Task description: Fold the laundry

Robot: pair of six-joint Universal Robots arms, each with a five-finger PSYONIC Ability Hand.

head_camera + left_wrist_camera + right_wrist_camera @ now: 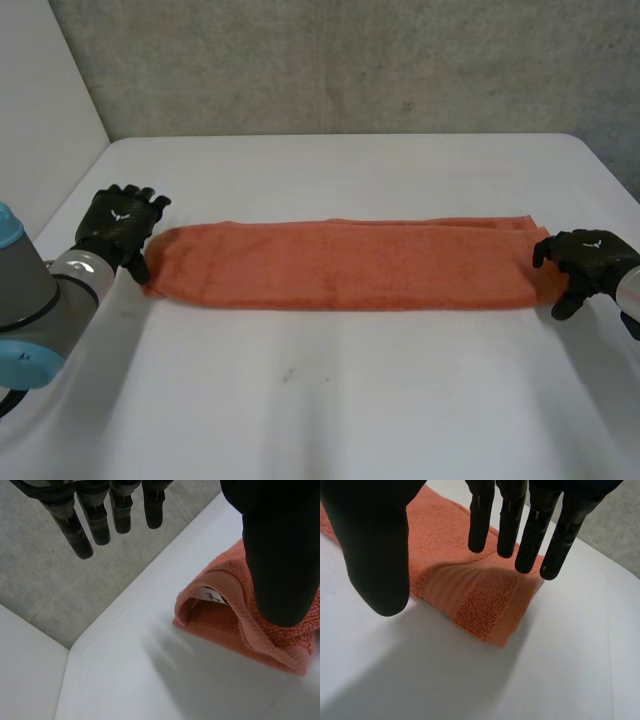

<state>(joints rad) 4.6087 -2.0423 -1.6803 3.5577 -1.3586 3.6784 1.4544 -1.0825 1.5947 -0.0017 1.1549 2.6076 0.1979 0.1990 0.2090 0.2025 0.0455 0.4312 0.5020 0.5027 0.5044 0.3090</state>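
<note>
The towel point(340, 265) lies across the table point(330, 400), left to right — free room both near and far of it.

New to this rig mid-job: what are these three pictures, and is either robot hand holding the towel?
The wide picture looks down from a camera between the two arms. The left robot hand and right robot hand are black, fingered machine hands, one at each short end of an orange towel, folded into a long strip on the white table. The other two pictures come from wrist cameras looking along each palm. Both robot hands are open; neither grips the towel.
</note>
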